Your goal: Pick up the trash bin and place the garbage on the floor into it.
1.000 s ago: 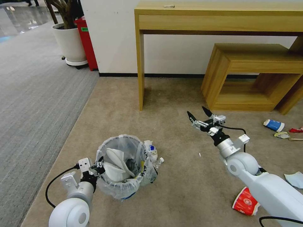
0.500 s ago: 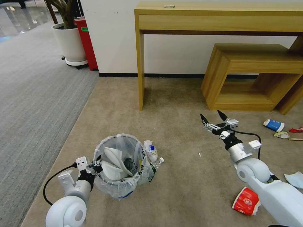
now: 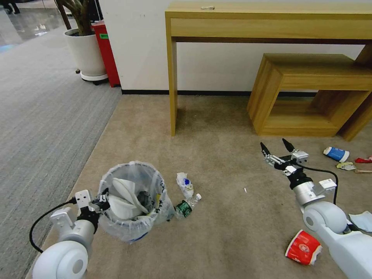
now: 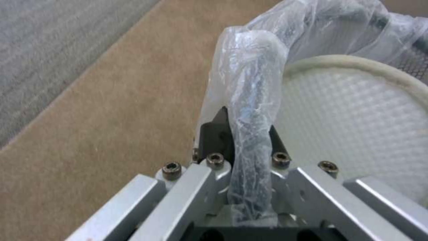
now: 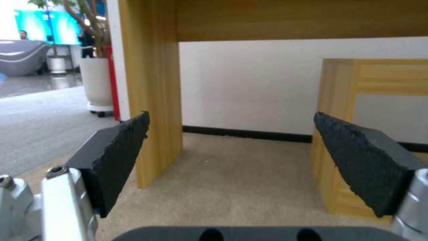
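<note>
While the left hand (image 3: 101,198) grips the trash bin (image 3: 130,205) by its rim, the bottle (image 3: 186,206) lies on the floor just right of it, cap pointing up-right, and the right hand (image 3: 276,148), spread and empty, hovers farther right. From the left wrist, fingers (image 4: 214,134) clench the bagged rim (image 4: 254,110). From the right wrist, both pads (image 5: 120,157) stand wide apart.

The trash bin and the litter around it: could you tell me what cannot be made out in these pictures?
- Trash bin: head view, a white slipper hides whatever lies deeper.
- Left gripper: left wrist view, the wrinkled liner covers the clamped rim.
- Red item: head view, cut off by the edge.
- Packet: head view, too small to identify.
- Right gripper: open; floor beneath partly hidden in right wrist view.
</note>
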Controlling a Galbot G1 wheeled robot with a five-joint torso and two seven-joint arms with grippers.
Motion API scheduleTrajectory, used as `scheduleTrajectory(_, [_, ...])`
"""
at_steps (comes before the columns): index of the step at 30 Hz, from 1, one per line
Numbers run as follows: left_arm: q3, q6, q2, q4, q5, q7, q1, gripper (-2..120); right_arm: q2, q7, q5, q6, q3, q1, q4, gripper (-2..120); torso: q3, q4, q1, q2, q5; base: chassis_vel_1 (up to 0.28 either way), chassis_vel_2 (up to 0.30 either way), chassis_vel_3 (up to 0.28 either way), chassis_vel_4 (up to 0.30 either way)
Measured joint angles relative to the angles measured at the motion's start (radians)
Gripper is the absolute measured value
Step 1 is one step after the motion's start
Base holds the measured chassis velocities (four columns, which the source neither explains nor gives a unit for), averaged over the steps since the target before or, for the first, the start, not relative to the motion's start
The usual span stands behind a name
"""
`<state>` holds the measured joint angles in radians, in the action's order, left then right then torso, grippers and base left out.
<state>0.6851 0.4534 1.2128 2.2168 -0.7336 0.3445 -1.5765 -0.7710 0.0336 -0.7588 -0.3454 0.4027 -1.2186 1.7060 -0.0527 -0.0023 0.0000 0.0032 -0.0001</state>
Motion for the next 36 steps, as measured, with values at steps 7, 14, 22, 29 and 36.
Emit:
scheduleTrajectory(7, [0.043, 0.000, -0.025, 0.004, -0.009, 0.000, -0.013, 2, -0.018, 0.000, 0.022, -0.001, 0.049, -0.035, -0.016, 95, 0.000, -0.0001, 0.000, 0.000, 0.0000, 0.000, 0.000, 0.000, 0.000])
scheduleTrajectory(14, [0.077, -0.003, -0.034, -0.003, -0.020, 0.002, -0.017, 2, -0.044, 0.003, 0.049, -0.008, 0.069, -0.049, -0.037, 100, 0.000, 0.0000, 0.000, 0.000, 0.0000, 0.000, 0.000, 0.000, 0.000])
scheduleTrajectory(22, [0.070, -0.005, -0.026, -0.018, -0.021, 0.002, -0.010, 2, -0.057, 0.000, 0.060, -0.013, 0.063, -0.035, -0.062, 100, 0.000, 0.0000, 0.000, 0.000, -0.0001, 0.000, 0.000, 0.000, 0.000])
scheduleTrajectory(29, [0.058, -0.007, -0.021, -0.031, -0.017, 0.002, -0.005, 2, -0.069, 0.002, 0.078, -0.021, 0.057, -0.031, -0.080, 100, 0.000, 0.0000, 0.000, 0.000, 0.0000, 0.000, 0.000, 0.000, 0.000])
scheduleTrajectory(36, [0.051, -0.010, -0.018, -0.036, -0.015, 0.001, -0.001, 2, -0.075, 0.002, 0.097, -0.028, 0.054, -0.032, -0.095, 100, 0.000, -0.0001, 0.000, 0.000, 0.0000, 0.000, 0.000, 0.000, 0.000])
